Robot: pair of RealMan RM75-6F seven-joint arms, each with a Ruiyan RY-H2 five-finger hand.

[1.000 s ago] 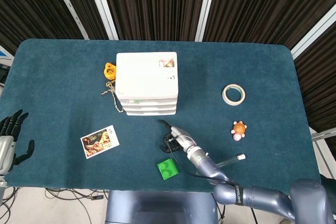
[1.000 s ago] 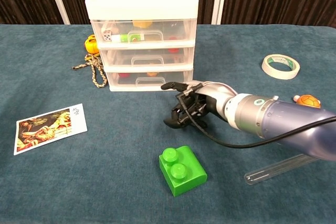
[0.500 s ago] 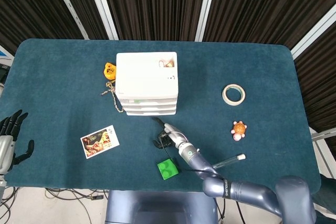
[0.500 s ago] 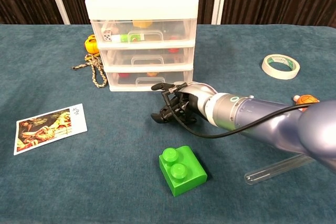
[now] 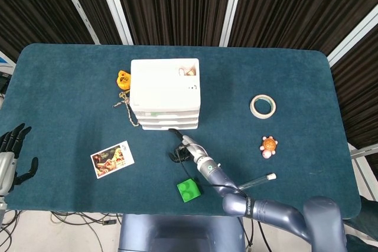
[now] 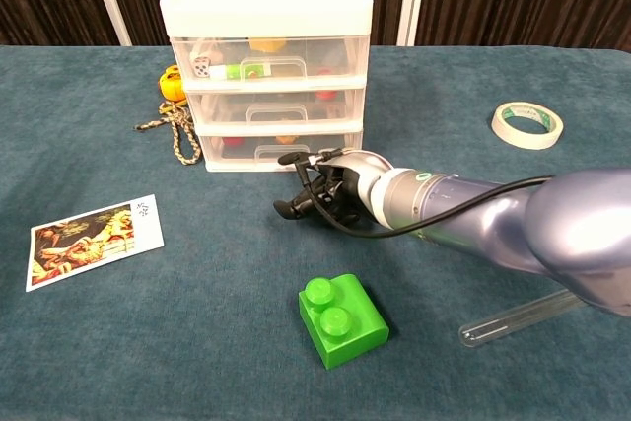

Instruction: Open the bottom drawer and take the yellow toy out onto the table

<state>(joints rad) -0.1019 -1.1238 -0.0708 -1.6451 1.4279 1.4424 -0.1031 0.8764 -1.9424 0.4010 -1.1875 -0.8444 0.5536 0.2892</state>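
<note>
Right hand (image 6: pixel 320 189) is reaching empty, fingers loosely spread, just short of the bottom drawer (image 6: pixel 281 148). Drawer looks light, stiff plastic; hook its centre handle (image 6: pixel 277 151). Yellow toy (image 6: pixel 287 138) is sitting inside, beyond the fingertips.

Translucent glossy plastic drawer unit (image 6: pixel 268 56) stands on a matt, felt-like teal tablecloth (image 6: pixel 148 342).

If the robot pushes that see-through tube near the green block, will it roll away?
Probably, yes. The clear tube is round and lies flat on the table, so a sideways nudge would likely roll it, though the soft cloth may slow it. It looks thin and smooth, so it may be slippery to pinch and could crack if squeezed hard.
</note>
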